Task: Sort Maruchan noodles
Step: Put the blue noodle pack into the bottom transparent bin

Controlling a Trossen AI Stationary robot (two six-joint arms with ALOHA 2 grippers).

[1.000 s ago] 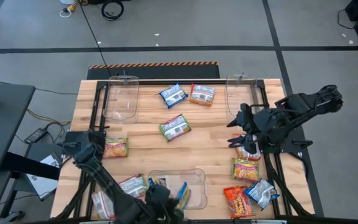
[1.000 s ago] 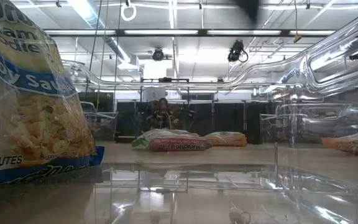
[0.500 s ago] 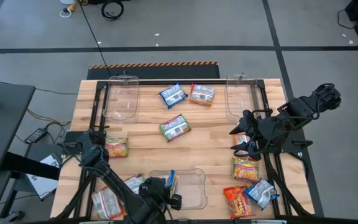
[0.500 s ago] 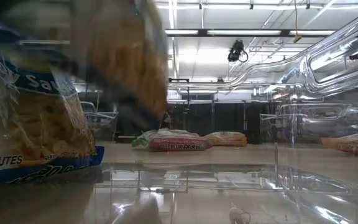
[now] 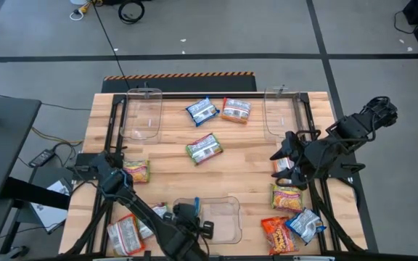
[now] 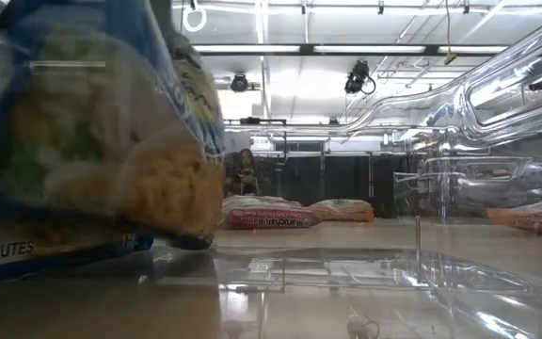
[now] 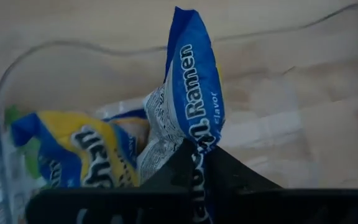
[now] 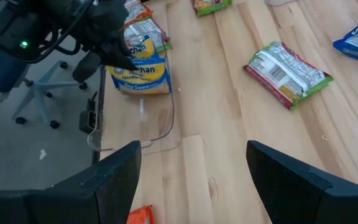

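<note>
My left gripper [image 5: 193,217] is shut on a blue Maruchan packet [image 7: 191,106] inside the clear bin [image 5: 227,217] at the table's near edge. A second blue-and-yellow packet [image 7: 73,165] stands upright in that bin, beside the held one. The held packet fills the left of the low view [image 6: 92,141]. My right gripper [image 5: 281,161] hovers open near the table's right side, over a packet [image 5: 285,171] lying on the wood. Its wide-apart fingers [image 8: 114,180] show in the right wrist view. A green packet [image 5: 204,148] lies mid-table. My left gripper pinches the blue packet between its two fingers at one end [image 7: 194,146]. The packet runs straight away from the fingers along their line and is turned on edge. Its free end [image 7: 185,25] points into the bin, over the standing packet; whether they touch I cannot tell.
Two clear bins [image 5: 144,114] [image 5: 280,112] stand at the far edge, with a blue packet [image 5: 202,110] and an orange one [image 5: 236,109] between them. Packets lie near the left arm [image 5: 135,172] [image 5: 125,233] and in the near right corner [image 5: 287,196] [image 5: 276,233] [image 5: 305,223].
My left gripper has carried the blue packet from the near bin's middle toward its left end and down, beside the packet standing there. My right gripper has drifted a little toward the near edge, still open.
</note>
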